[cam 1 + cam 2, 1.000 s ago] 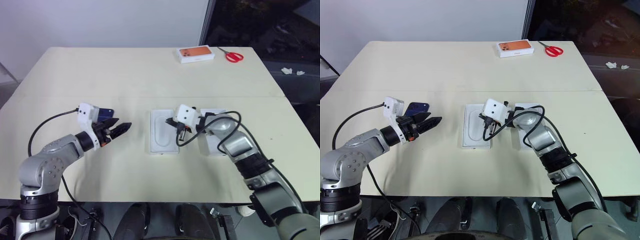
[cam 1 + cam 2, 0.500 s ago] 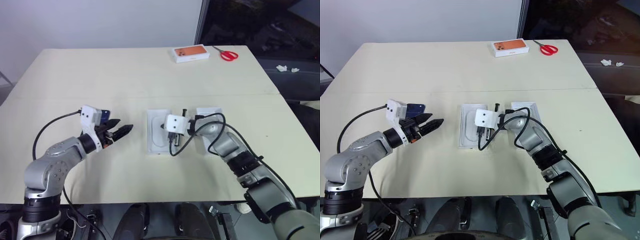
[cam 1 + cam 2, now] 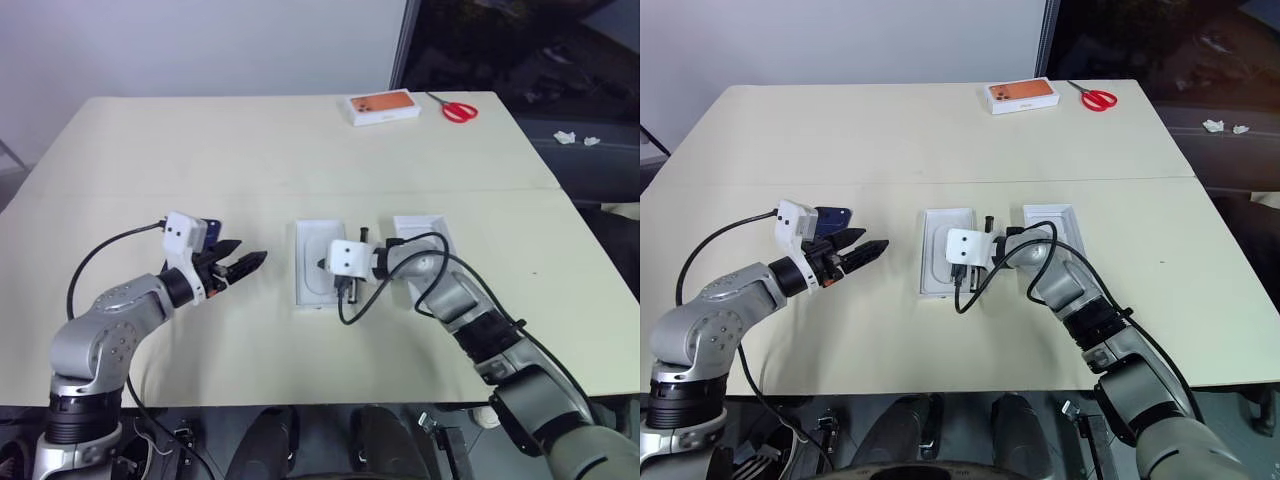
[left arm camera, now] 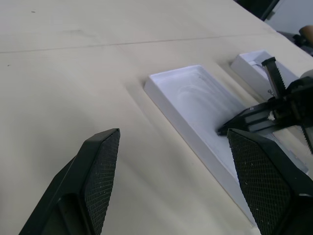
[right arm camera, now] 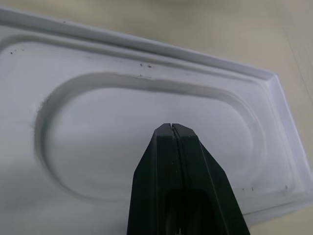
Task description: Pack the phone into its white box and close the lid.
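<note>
The white box (image 3: pixel 312 250) lies in the middle of the table, its white insert with an oval recess (image 5: pixel 122 132) facing up. My right gripper (image 3: pixel 323 264) is shut with nothing in it, its tip (image 5: pixel 171 128) just above the recess. The lid (image 3: pixel 432 232) lies inside-up just right of the box, partly behind my right arm. My left gripper (image 3: pixel 247 254) hovers open and empty to the left of the box, pointing toward it. The dark blue phone (image 3: pixel 832 216) lies on the table behind my left wrist, mostly hidden by it.
An orange-topped box (image 3: pixel 383 106) and red scissors (image 3: pixel 462 108) sit at the far right of the table (image 3: pixel 200 150). A seam crosses the table just behind the white box. A black cable loops from my right wrist over the table.
My right gripper has slid a little left and down over the insert while its wrist rolled. The left gripper has kept still. The head camera shifted.
</note>
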Available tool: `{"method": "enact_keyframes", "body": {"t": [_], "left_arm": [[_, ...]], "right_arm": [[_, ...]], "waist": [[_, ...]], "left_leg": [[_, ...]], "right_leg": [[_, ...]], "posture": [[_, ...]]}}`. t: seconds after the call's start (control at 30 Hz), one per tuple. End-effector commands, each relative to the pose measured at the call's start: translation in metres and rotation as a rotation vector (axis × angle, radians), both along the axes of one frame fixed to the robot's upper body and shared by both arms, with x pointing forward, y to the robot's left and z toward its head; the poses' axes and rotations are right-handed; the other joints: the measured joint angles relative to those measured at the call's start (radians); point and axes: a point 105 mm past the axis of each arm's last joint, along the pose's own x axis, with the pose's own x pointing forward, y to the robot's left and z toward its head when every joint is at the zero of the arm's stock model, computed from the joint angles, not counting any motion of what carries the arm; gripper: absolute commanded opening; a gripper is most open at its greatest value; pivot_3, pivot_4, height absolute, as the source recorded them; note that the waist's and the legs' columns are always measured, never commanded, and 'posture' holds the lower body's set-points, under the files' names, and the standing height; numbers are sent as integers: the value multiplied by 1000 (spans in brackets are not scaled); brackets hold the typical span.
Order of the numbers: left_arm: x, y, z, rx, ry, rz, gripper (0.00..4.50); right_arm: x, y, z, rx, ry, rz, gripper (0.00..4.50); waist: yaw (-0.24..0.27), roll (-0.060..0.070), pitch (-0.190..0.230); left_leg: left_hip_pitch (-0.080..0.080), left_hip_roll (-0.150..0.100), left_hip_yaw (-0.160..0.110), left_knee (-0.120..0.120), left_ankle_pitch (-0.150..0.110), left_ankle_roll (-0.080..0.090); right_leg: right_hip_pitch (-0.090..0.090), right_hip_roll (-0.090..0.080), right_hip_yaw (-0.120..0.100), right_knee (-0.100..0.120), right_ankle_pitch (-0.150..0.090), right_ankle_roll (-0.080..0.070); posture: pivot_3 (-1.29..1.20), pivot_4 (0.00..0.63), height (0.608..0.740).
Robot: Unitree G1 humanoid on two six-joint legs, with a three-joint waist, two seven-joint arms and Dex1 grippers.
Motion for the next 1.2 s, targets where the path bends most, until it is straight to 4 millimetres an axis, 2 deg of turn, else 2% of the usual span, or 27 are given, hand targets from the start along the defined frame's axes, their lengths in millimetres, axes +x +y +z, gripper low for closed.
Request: {"method": "enact_keyframes", "body": {"t": [0.03,0.1,0.17,0.27,0.5,0.63,0.83,0.93,1.2], "left_arm": [[1,3,5,49,-47,-3,3707],[4,7,8,50,-60,3,3707],[6,10,9,52,-66,9,3707],[10,13,8,53,-68,20,3707],[14,14,12,45,-87,10,3707],[16,27,13,68,-86,28,3707],[23,56,14,100,-57,82,3707],[24,77,11,88,1,130,3707],[26,99,14,22,54,221,3707]], "right_arm": [[11,-13,34,99,-25,-54,27],[13,-21,48,179,3,-85,27],[14,-28,54,211,16,-105,27],[15,-36,50,198,22,-133,27],[12,-42,47,193,31,-148,27],[11,-50,49,201,32,-167,27],[9,-27,52,236,28,-131,27],[10,-16,54,250,11,-121,27],[11,-3,56,257,10,-85,27]], "waist": [[0,0,0],[-1,0,0],[-1,0,0],[-2,0,0],[-3,0,0],[-2,0,0],[-4,0,0],[-5,0,0],[-3,0,0]], "left_leg": [[0,0,0,0,0,0],[0,0,0,0,0,1],[0,0,0,-1,0,1],[0,0,0,-1,-1,1],[0,0,0,-2,-1,1],[0,0,0,-1,-1,2],[0,1,0,-2,-1,1],[0,1,0,-2,-1,1],[0,1,0,-2,-1,2]], "right_leg": [[0,0,0,0,0,0],[0,0,0,0,0,0],[0,0,0,0,0,0],[-1,0,0,0,0,0],[-1,0,0,0,0,0],[-1,0,0,0,0,0],[-2,1,0,0,0,0],[-2,0,0,0,0,0],[-2,0,0,0,0,0]], "posture": [[0,150,740],[0,150,740],[0,150,740],[0,150,740],[0,150,740],[0,150,740],[0,150,740],[0,150,740],[0,150,740]]}}
